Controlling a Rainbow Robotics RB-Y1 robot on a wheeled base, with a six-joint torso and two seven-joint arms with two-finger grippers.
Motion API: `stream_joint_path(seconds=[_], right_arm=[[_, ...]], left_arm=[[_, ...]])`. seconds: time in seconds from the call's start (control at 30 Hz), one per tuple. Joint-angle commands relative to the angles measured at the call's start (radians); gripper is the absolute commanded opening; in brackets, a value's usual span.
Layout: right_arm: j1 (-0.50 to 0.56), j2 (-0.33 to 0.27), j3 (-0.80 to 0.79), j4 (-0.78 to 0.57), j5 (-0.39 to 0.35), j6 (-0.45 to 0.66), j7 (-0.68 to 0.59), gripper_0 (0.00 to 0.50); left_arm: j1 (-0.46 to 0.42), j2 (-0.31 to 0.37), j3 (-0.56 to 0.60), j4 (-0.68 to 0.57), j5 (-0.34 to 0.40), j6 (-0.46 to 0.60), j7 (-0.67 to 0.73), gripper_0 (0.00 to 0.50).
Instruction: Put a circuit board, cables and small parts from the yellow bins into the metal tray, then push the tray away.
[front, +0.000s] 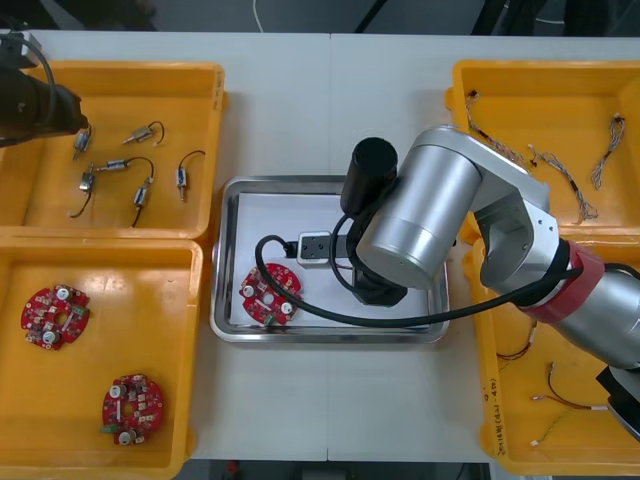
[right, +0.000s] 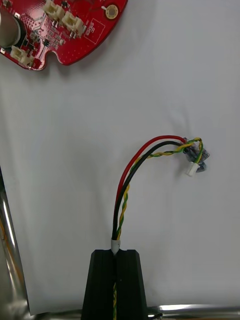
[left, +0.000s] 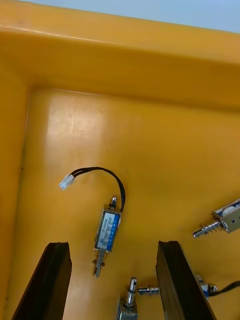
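My right gripper (right: 117, 255) is shut on a red, black and yellow cable (right: 150, 155), holding it over the white inside of the metal tray (front: 228, 262). A round red circuit board (front: 268, 294) lies in the tray; beyond the cable the wrist view catches the circuit board (right: 60, 30) again. In the front view my right arm (front: 420, 215) covers the tray's right half. My left gripper (left: 112, 280) is open above the upper left yellow bin (front: 120, 80), with a small metal part (left: 106, 231) with a black lead lying between its fingers on the bin floor.
Several more small metal parts (front: 135, 170) lie in the upper left bin. Two red boards (front: 55, 316) sit in the lower left bin. Twisted cables (front: 560, 170) lie in the upper right bin, red and yellow cables (front: 560, 395) in the lower right one.
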Motion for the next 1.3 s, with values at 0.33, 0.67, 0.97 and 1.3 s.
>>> stream_joint_path(seconds=[0.33,0.67,0.97,1.3], right_arm=[[0.051,0.026,0.026,0.029,-0.012,-0.049,0.02,0.0],[0.069,0.026,0.026,0.033,-0.024,-0.049,0.005,0.0],[0.068,0.026,0.026,0.033,-0.007,-0.043,-0.02,0.444],[0.068,0.028,-0.008,0.009,-0.004,-0.039,-0.027,0.5]], left_arm=[[-0.078,-0.043,-0.077,0.153,-0.008,-0.165,-0.184,0.5],[-0.078,-0.06,-0.12,0.222,0.003,-0.245,-0.203,0.5],[-0.077,-0.06,-0.121,0.222,0.02,-0.24,-0.206,0.0],[-0.078,-0.045,-0.054,0.145,0.011,-0.093,-0.203,0.0]])
